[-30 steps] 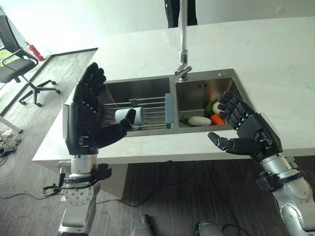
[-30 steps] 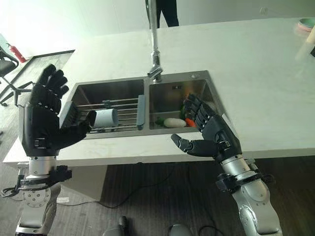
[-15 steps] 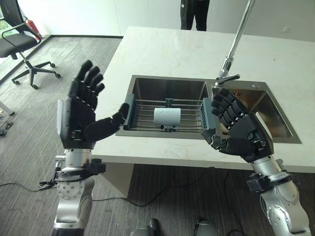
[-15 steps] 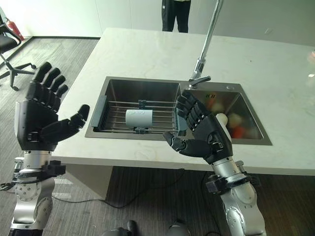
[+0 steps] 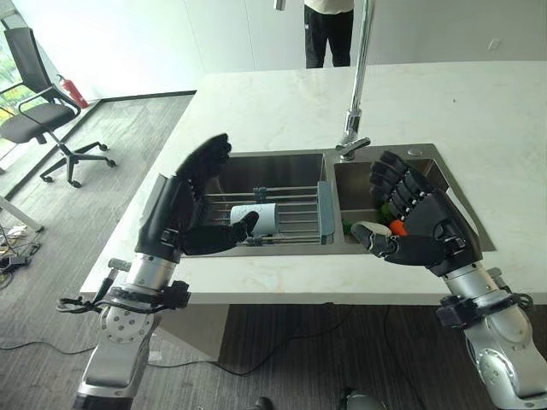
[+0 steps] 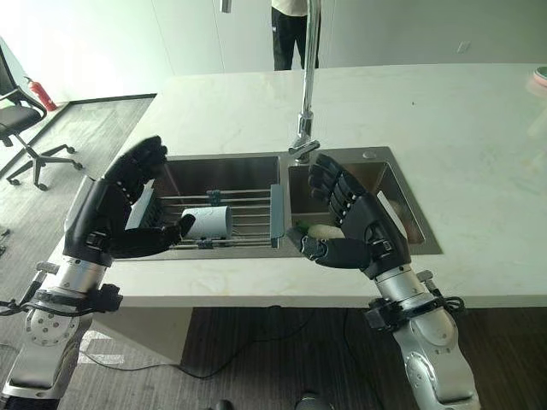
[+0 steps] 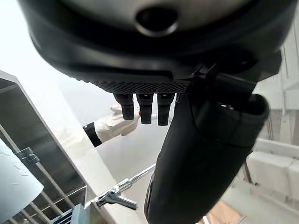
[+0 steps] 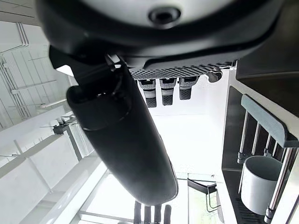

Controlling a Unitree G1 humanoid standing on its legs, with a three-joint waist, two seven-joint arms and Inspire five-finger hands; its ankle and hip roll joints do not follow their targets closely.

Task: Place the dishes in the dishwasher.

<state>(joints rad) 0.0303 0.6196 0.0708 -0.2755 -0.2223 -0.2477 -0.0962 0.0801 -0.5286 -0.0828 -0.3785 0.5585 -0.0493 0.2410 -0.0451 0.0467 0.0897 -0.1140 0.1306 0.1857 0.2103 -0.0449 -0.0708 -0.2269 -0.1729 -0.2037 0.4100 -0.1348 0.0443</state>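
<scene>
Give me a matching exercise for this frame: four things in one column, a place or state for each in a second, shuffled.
Things:
1. cup
2. faucet
3. left hand
4. office chair

Places or states:
A. on the floor to the left of the counter
B. open, raised over the counter's near edge by the left basin
C. lying on its side on the wire rack over the left basin
D. standing behind the divide between the two basins

Pairs: 1-C, 2-D, 3-B, 4-A
</scene>
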